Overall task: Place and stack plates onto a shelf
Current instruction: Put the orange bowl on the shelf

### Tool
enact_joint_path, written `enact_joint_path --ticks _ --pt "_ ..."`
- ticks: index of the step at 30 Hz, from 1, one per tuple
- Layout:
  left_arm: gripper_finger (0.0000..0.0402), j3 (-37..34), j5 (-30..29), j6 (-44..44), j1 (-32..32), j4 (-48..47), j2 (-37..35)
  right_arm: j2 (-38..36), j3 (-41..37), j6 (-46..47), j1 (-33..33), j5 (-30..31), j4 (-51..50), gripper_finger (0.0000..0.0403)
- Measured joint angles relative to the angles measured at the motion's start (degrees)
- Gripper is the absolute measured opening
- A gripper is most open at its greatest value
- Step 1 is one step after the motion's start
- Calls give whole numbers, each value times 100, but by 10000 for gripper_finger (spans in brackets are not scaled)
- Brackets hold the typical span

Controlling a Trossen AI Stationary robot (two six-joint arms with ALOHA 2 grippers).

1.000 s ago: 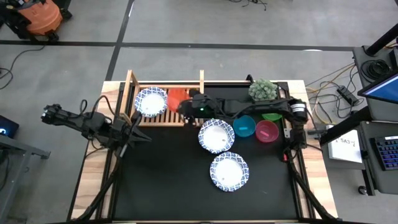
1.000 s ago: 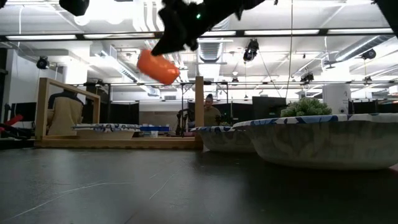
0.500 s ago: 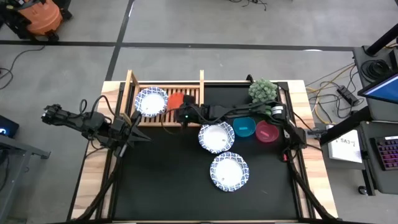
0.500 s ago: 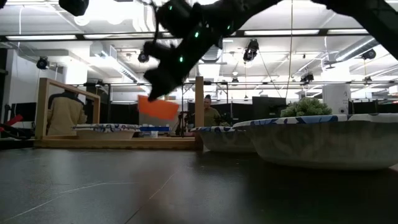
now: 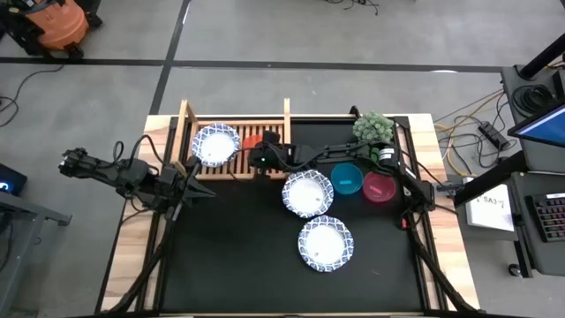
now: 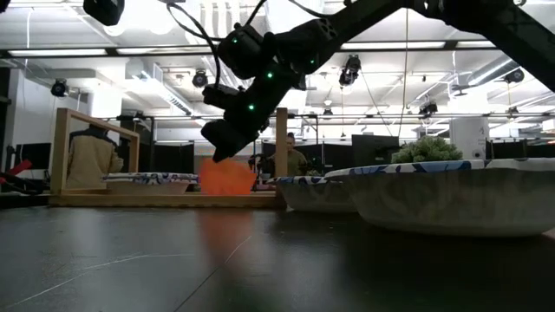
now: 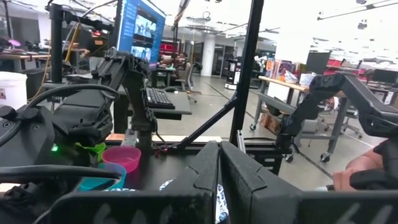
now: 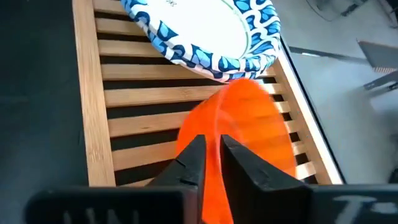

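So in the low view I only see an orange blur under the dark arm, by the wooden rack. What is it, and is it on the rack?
Observer: A red bowl, down at the rack's slats; the right tool grips its wall.
Reviewer: How many plates are up there?
Observer: One plate, right beside the bowl. A second plate and a third plate lie on the table.
Reviewer: And the left arm?
Observer: The left tool is shut, empty, near the table's left edge.
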Motion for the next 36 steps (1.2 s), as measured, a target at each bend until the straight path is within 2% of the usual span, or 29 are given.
enact_joint_path --ticks 6,11,17,21,25,31,36 --pt "0 0 0 -2 0 14 2 0 0 341 -37 -153 -5 83" --pt "0 0 -2 -64 0 16 39 -149 -9 344 45 -142 -117 79" --pt "0 -6 -12 -221 0 22 288 -738 -29 342 370 -144 -710 69" --pt "0 -46 -320 -462 0 15 618 -1279 -295 352 685 -142 -1009 68" --pt "0 -48 -796 -731 0 23 1063 -1963 -952 384 1090 -90 -795 68" --pt "0 -50 -1119 -803 18 225 1774 -3166 -2432 350 1504 -136 78 68" --pt "0 -50 -1344 -802 207 302 2286 -4108 -3663 489 1625 -834 593 68"
